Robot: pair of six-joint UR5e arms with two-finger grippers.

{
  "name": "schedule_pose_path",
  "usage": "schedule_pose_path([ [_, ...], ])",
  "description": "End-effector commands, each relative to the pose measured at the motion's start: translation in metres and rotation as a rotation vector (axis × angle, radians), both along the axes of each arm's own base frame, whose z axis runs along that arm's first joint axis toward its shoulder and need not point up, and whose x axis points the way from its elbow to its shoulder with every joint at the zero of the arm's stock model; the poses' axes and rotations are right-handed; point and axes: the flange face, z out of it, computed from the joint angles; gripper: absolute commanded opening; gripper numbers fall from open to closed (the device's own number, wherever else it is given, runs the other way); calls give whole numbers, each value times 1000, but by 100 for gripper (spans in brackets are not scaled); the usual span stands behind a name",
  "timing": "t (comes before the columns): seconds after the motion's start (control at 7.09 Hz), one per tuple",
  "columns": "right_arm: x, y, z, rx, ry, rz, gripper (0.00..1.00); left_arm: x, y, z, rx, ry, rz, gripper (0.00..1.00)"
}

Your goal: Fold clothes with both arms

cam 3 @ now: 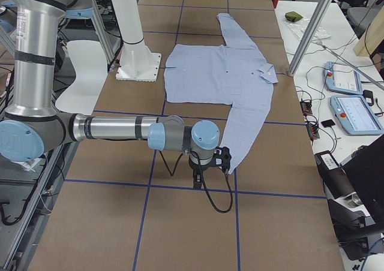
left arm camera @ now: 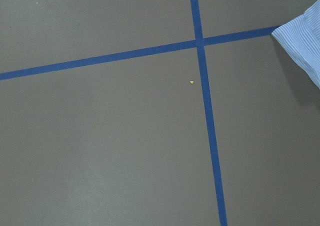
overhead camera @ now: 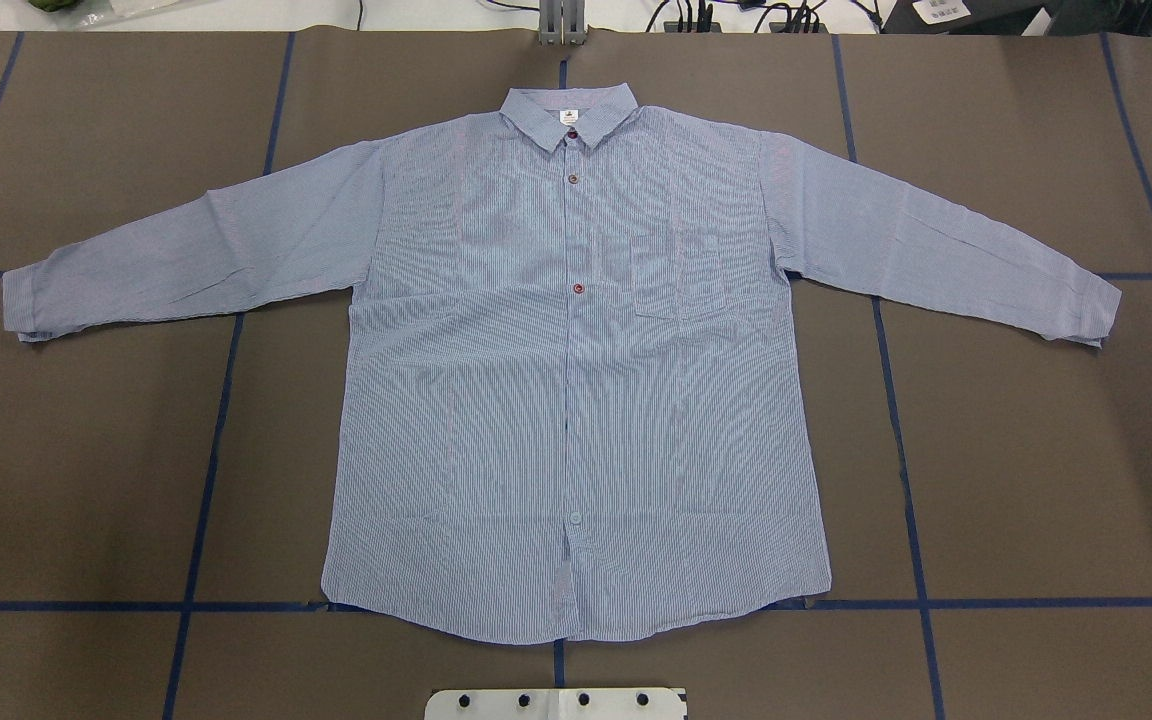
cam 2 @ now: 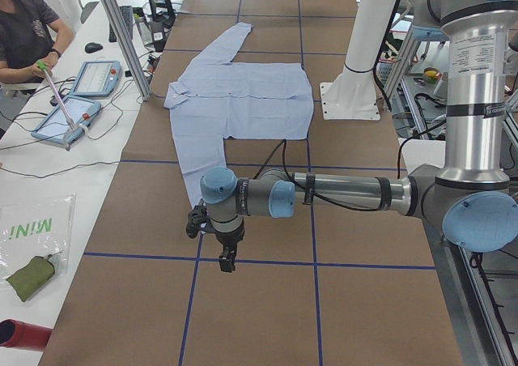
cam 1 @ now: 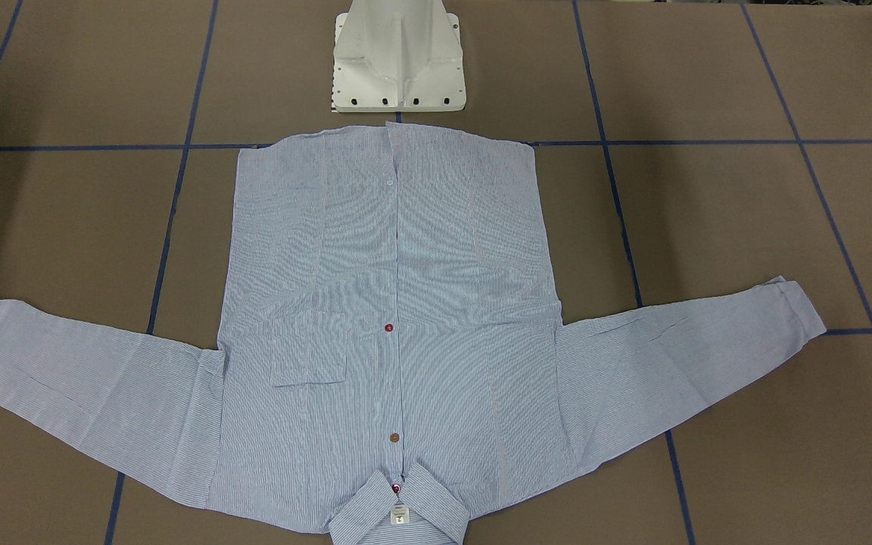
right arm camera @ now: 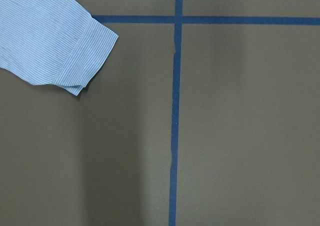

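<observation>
Overhead exterior view: the shirt [overhead camera: 576, 380] lies spread flat and front up in the middle of the table [overhead camera: 1036, 450]. Its collar is away from the robot, its hem is toward the white pedestal [overhead camera: 556, 703], and both sleeves are stretched out sideways.
Step in hand: seemingly the first reach, since nothing is folded yet and neither arm touches cloth.
Left arm [cam 2: 324, 194]: hangs over bare table just beyond the left cuff [overhead camera: 21, 305]. Its wrist view catches only that cuff's corner at the upper right edge, beside a crossing of blue tape lines [left arm camera: 200, 41].
Right arm [cam 3: 120, 128]: hangs over bare table just past the right cuff [overhead camera: 1096, 310], which fills the upper left of its wrist view.
Jaws: seen only from the side views, so I cannot tell whether they stand apart or together.
Shirt relative to jaws: each cuff lies below and inward of its jaws, toward the table's middle, near but not touching.
Doing it well: bring both arms inward and down together, pinch each cuff at matching spots, catch both layers, and lift evenly so the body stays flat.
</observation>
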Motion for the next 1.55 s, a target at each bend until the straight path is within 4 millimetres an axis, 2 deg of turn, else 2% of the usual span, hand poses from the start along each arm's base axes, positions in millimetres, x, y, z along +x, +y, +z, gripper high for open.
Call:
schedule_pose_path([
  [0.0, 0, -8, -9, 22, 1, -1, 100, 0, -1, -1, 2, 0, 0, 100],
  [0.42, -1, -13, -14, 31, -3, 2, 100, 0, -4, -9, 24, 2, -3, 100],
  [0.56, -1, -22, -23, 113, -12, 2, 100, 0, -12, -19, 57, 3, -5, 100],
  [0.71, -4, -29, -21, 159, -20, 0, 100, 1, -25, -36, 90, 6, -9, 100],
  [0.85, -6, -32, -7, 149, -44, -5, 100, 3, -42, -63, 137, 14, -10, 100],
  [0.99, -10, -34, 9, 180, -83, -7, 100, 4, -45, -74, 167, 33, -3, 100],
  [1.13, -25, -35, 33, 195, -92, -26, 100, 10, -52, -79, 204, 52, 3, 100],
  [1.27, -54, -38, 38, 206, -101, -9, 100, 9, -49, -88, 279, 64, 5, 100],
  [1.41, -91, -38, 42, 159, -93, 65, 100, 8, -42, -81, 304, 69, 3, 100],
])
